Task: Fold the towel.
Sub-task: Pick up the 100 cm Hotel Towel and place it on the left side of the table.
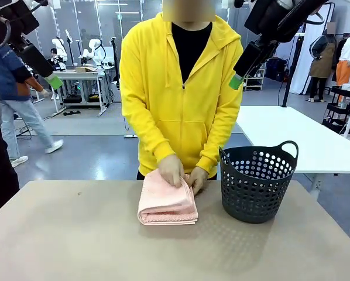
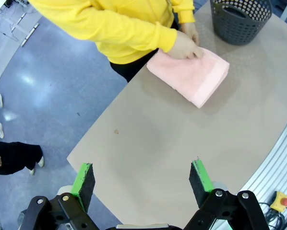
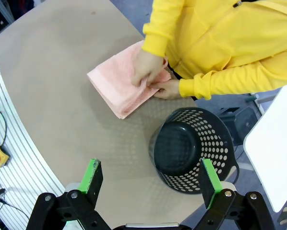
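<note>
The light pink towel [image 1: 166, 202] lies folded into a thick rectangle at the far middle of the table, also seen as the towel [image 2: 191, 76] and the towel [image 3: 119, 84]. A person in a yellow hoodie presses both hands [image 1: 175, 171] on its far edge. My left gripper [image 2: 141, 179] hangs high above the table's near left side, open with nothing between its green pads. My right gripper [image 3: 150, 177] is raised above the basket, open and holding nothing. Both arms sit high in the front view's top corners.
A black perforated basket [image 1: 258, 181] with handles stands right of the towel, with nothing in it [image 3: 191, 148]. The tan table [image 1: 75, 246] has bare surface in front and to the left. A white table [image 1: 315, 140] stands behind at the right.
</note>
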Robot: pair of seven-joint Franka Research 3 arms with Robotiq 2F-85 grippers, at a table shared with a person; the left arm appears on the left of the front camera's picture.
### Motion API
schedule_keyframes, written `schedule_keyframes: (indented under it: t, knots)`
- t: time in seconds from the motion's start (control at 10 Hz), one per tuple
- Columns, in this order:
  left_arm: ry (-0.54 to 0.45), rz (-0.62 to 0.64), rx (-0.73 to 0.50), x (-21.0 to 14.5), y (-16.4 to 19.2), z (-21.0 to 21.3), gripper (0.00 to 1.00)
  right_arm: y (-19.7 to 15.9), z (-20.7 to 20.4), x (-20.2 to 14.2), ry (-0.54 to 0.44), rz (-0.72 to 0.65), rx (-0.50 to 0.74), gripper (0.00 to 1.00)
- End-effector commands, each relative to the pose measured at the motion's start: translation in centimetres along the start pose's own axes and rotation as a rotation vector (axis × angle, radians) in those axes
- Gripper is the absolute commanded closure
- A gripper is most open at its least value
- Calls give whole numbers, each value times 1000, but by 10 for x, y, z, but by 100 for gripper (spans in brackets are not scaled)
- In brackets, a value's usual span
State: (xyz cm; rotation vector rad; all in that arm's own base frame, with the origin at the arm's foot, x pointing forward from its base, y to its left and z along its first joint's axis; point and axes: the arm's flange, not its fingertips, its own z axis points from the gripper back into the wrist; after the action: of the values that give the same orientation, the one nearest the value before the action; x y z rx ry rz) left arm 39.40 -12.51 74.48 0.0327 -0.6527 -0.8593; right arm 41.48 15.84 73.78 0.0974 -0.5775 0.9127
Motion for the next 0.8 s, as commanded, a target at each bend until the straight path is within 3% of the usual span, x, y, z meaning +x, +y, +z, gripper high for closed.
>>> schedule_keyframes:
  t: [0.0, 0.7]
  knots:
    - [12, -6, -5, 2, 2, 3, 0, -1, 1, 1, 7, -3, -2, 0]
    - [12, -6, -5, 2, 2, 3, 0, -1, 1, 1, 7, -3, -2, 0]
